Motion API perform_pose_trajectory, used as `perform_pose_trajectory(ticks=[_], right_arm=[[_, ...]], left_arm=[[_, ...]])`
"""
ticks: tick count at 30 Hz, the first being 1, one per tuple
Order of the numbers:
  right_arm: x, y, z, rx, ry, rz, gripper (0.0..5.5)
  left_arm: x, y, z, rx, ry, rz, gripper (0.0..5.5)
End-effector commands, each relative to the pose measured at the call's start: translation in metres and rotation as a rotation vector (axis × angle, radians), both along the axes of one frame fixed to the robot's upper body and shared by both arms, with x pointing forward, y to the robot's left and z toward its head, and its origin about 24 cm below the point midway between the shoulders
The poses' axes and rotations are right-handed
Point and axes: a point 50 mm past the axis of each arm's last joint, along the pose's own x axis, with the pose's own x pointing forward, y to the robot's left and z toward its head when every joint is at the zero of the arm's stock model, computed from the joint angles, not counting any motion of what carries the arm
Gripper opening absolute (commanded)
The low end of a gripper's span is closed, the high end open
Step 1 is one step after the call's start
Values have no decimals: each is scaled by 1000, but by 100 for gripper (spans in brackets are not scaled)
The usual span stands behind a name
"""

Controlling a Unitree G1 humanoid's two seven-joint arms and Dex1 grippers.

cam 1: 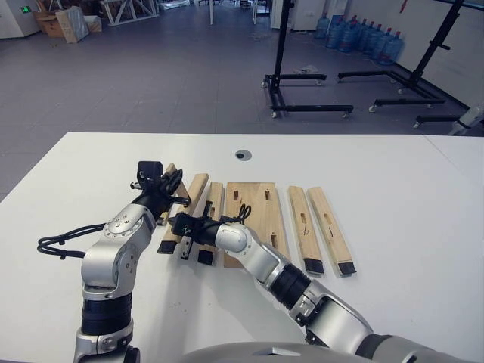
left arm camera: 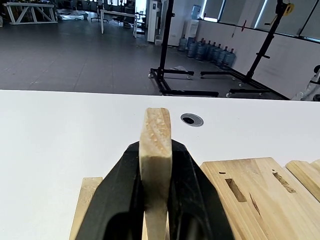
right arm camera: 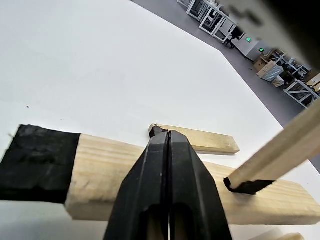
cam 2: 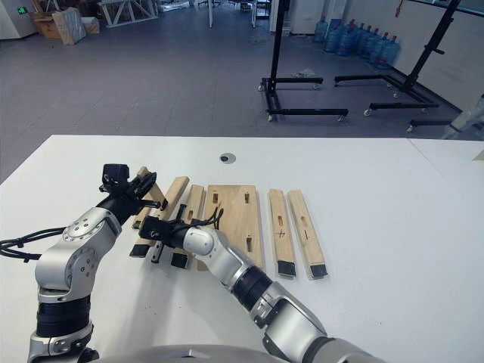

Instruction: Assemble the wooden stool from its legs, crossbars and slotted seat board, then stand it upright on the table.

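Left fingers (left arm camera: 116, 192) tight around wooden bar (left arm camera: 156, 145)

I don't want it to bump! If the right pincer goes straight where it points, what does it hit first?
Probably the black-tipped wooden leg lying flat just beyond the right pincer; they may be touching.

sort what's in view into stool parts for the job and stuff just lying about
For the job: slotted seat board; leg right of it; outermost right leg; wooden piece in the left gripper; leg at the right gripper.
Lying about: black cable; table's cable hole; black stands and water bottles on the floor behind.
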Motion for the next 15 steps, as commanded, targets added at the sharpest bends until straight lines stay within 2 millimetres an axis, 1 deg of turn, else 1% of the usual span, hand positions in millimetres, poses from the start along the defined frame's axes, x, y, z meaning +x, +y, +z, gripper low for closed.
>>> perform_pose_trajectory(ticks=[1,6,11,13,15], right_arm=[[6,8,3,-27,-55,-9,0],[16,4,2,-40,-93,-55,0],[10,4,-6,-44,-54,-31,0],[9,6,-10,-57,-44,-19,0],[6,8,-15,-71,-34,-4,0]], left_arm=[[0,-4,3,4,-10,-10,38],[-3,-4,-2,32,-5,-15,38],[-7,3,-25,62,35,14,38],[-10,4,-37,54,57,29,38],[-10,3,-43,30,64,42,38]])
